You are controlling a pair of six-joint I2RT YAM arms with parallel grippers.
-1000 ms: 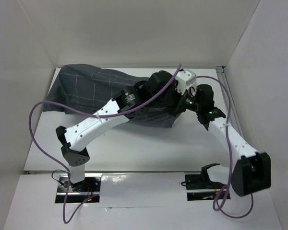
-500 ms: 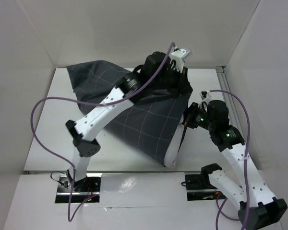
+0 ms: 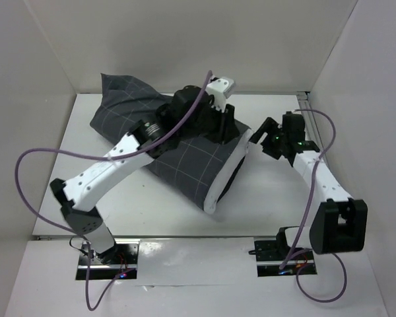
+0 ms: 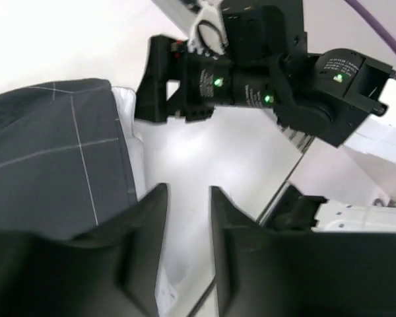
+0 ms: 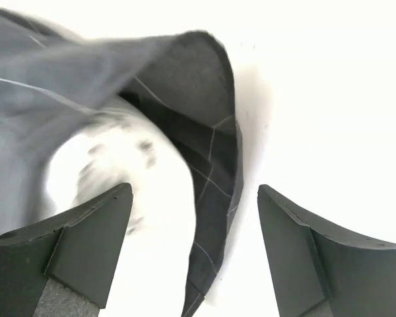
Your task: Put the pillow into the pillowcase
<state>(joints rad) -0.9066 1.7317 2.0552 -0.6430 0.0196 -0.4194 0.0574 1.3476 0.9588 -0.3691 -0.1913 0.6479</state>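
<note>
Top external: high behind the arm bases, looking down over the whole table. Left wrist: close, high, facing the right arm. Right wrist: closest, blurred, seemingly facing the pillowcase mouth, shared by all.

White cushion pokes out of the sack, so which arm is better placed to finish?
Probably right: the right claw, open, faces the mouth of the dark grey checked fabric pillowcase, where the puffy white pillow shows. The left claw is aimed past the cloth's edge.
</note>
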